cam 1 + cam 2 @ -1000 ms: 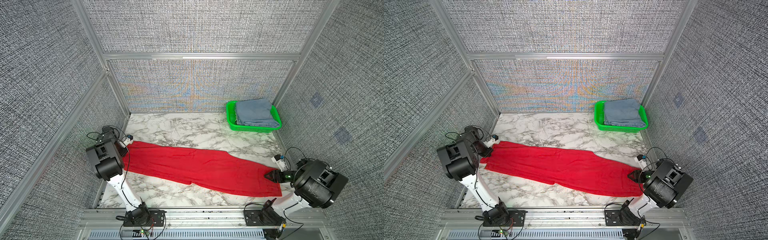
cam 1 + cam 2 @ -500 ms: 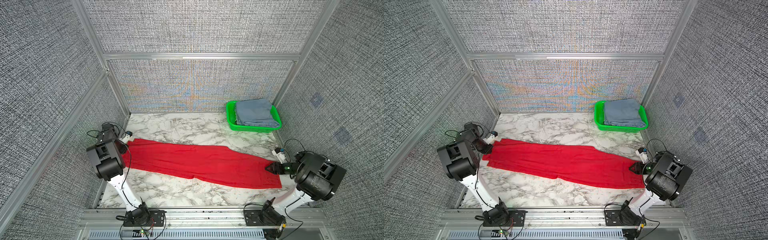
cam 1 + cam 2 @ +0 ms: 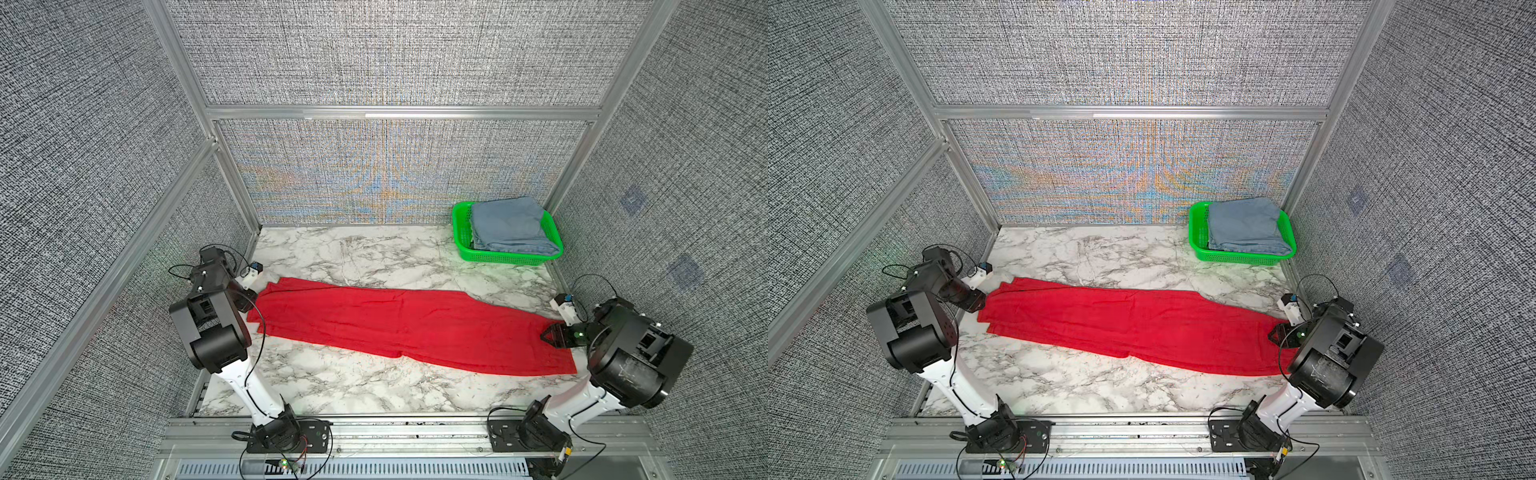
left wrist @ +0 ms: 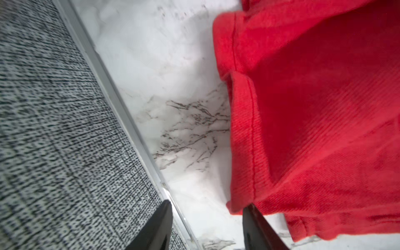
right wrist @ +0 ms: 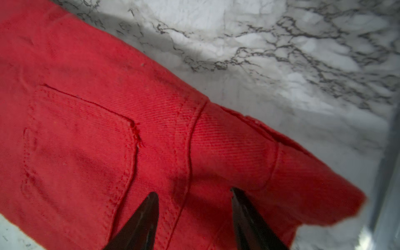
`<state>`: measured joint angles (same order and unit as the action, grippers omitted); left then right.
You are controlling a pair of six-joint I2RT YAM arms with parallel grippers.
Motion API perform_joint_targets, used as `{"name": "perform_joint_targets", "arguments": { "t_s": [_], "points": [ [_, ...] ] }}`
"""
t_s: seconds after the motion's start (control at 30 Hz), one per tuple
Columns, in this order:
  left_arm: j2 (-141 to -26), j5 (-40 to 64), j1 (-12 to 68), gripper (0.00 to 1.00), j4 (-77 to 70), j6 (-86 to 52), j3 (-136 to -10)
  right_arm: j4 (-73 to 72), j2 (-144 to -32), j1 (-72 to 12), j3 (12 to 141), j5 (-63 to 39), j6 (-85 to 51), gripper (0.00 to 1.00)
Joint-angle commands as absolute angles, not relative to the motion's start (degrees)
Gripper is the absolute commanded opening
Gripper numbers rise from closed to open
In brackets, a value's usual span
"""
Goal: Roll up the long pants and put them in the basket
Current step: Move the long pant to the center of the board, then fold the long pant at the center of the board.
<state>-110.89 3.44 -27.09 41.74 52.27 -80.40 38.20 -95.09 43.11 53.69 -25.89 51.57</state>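
Jaws of the left gripper stand spread over bare marble beside the leg hems; those of the right gripper stand spread above the waist. Across the marble table the long pants lie flat, long axis crosswise, hems toward the left arm, waist toward the right, nearer the front. A green basket in the far right corner holds folded blue-grey denim.

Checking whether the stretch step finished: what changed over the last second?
The left tool opened and let go of the leg hem of the long pants. The pants slid a little toward the back and lie flat. The right tool shifted back with them, jaws apart over the waist. The green basket and its folded blue garment stayed put.
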Motion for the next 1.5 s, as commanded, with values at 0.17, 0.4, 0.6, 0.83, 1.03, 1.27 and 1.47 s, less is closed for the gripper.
{"name": "perform_joint_targets", "arguments": {
  "t_s": [0.17, 0.4, 0.6, 0.83, 1.03, 1.27, 1.47],
  "points": [
    [-108.0, 10.2, -28.4, 0.54, 48.5, 54.2, -80.1, 37.4, -93.8, 43.2, 53.5, -24.3, 51.6, 0.61],
    [-105.7, 11.8, -28.4, 0.49, 55.7, 59.6, -76.4, 36.5, -94.4, 43.2, 52.8, -25.0, 51.7, 0.61],
    [-104.0, 7.8, -28.6, 0.41, 49.2, 58.6, -68.9, 36.5, -94.7, 43.2, 52.5, -25.2, 51.8, 0.61],
    [-106.9, 6.0, -28.9, 0.36, 45.3, 54.1, -69.2, 37.0, -93.6, 43.2, 52.3, -25.2, 51.4, 0.61],
    [-109.5, 6.7, -29.2, 0.36, 42.5, 52.3, -68.7, 38.0, -92.5, 43.2, 52.3, -24.7, 51.3, 0.61],
    [-109.9, 11.0, -29.4, 0.36, 45.9, 52.3, -70.6, 37.7, -92.2, 43.2, 51.4, -24.5, 51.3, 0.61],
    [-110.0, 14.1, -29.4, 0.36, 50.3, 52.7, -72.8, 36.8, -92.6, 43.2, 50.5, -24.5, 51.2, 0.61]
  ]
}}
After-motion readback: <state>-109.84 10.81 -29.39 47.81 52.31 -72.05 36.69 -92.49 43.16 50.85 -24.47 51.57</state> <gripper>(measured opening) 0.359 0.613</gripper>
